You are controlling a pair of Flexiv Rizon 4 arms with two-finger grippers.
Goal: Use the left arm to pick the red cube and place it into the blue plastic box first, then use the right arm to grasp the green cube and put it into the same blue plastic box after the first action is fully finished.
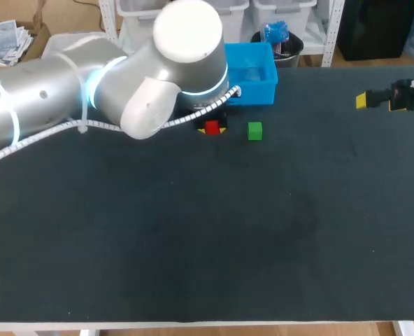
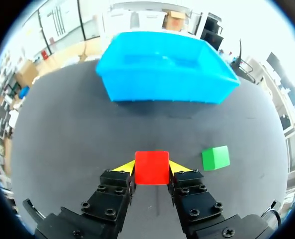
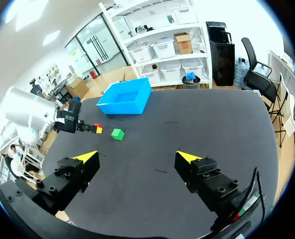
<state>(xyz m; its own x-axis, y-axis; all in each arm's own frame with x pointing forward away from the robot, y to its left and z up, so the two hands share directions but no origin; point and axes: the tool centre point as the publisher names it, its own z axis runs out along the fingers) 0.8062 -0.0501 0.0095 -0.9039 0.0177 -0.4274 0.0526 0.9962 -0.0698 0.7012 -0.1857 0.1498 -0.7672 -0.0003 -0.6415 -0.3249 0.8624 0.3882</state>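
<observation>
The red cube sits between both yellow-tipped fingers of my left gripper, which is shut on it low over the black table. In the head view the red cube peeks out under my left arm's big wrist. The green cube lies just beside it on the table, also seen as green cube and green cube. The blue plastic box stands ahead of the left gripper, at the table's far edge. My right gripper hangs open and empty at the far right.
The black table stretches wide in front of the cubes. My left arm covers the back left of the table.
</observation>
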